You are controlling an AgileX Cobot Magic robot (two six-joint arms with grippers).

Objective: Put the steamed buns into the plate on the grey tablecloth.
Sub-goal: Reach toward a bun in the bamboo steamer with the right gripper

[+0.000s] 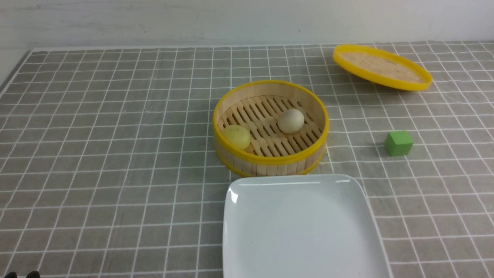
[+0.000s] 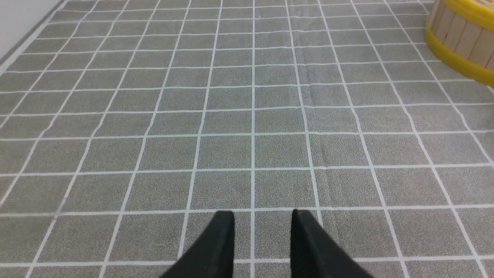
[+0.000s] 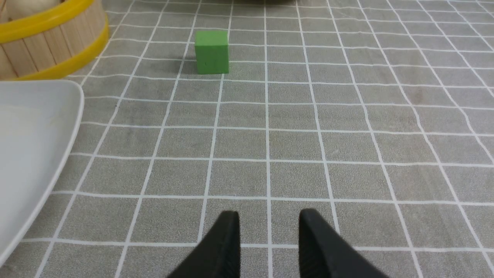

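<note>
Two steamed buns lie in the round steamer basket: a cream-white bun toward its right and a pale yellow bun against its left wall. The white square plate sits empty on the grey tablecloth, just in front of the basket. Its edge also shows in the right wrist view. My left gripper hovers over bare cloth left of the basket, jaws slightly apart and empty. My right gripper hovers over bare cloth right of the plate, jaws slightly apart and empty.
The flat yellow-rimmed lid lies tilted at the back right. A green cube stands right of the basket, ahead of my right gripper. The basket wall shows in both the left wrist view and the right wrist view.
</note>
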